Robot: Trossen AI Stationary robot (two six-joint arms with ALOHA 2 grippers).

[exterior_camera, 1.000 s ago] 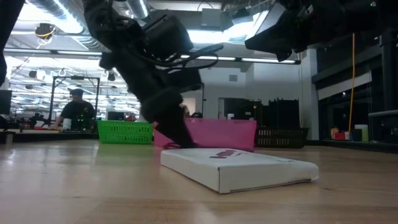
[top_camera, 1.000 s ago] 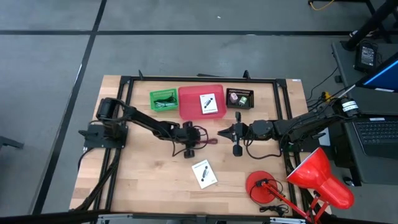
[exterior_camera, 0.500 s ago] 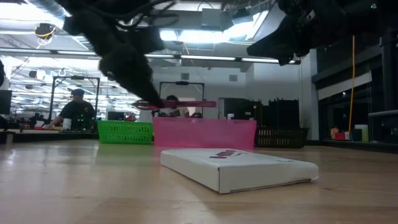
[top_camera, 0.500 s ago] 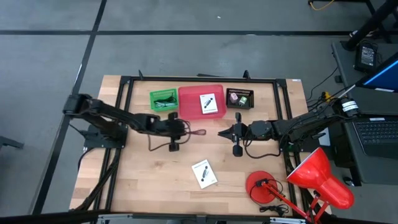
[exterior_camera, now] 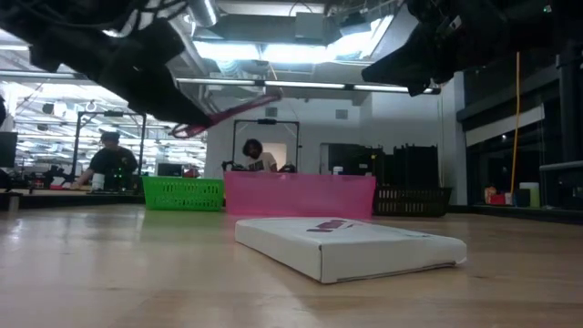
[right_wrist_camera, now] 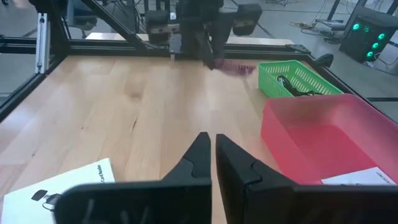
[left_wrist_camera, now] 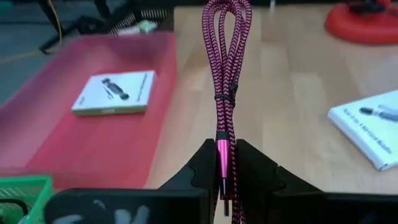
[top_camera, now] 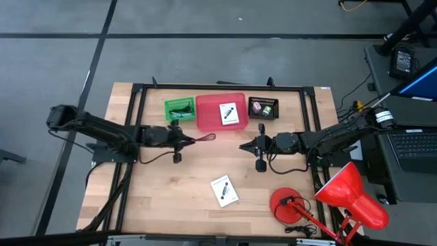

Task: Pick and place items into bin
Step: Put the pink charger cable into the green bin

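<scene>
My left gripper (top_camera: 183,139) (left_wrist_camera: 222,149) is shut on a bundled red braided cord (top_camera: 205,138) (left_wrist_camera: 225,56), in the air in front of the pink bin (top_camera: 205,102) and the green basket (top_camera: 179,109). In the low view the cord (exterior_camera: 232,111) slants upward, well above the table. One white card (top_camera: 229,114) lies in the pink bin, another (top_camera: 224,190) lies flat on the table. Green and pinkish pieces sit in the black basket (top_camera: 263,108). My right gripper (top_camera: 241,146) (right_wrist_camera: 210,142) hovers shut at mid-table, touching nothing. My left gripper pinches the cord's plug end (left_wrist_camera: 221,163) between its two fingers. The fingers come level from the table's left and lie along the cord. The looped bundle sticks out ahead of the fingertips toward the table's right, lifted clear of the table.
A red desk lamp (top_camera: 345,195) with its round base (top_camera: 287,205) stands at the near right corner. The three bins line the far edge inside a black frame (top_camera: 140,89). Bare wood lies between the two grippers and around the loose card.
My left arm has drawn back toward the table's left edge and risen, carrying the red cord with it. The cord, down on the table at mid-table a second ago, is now lifted clear near the green basket. My right arm has kept still.
</scene>
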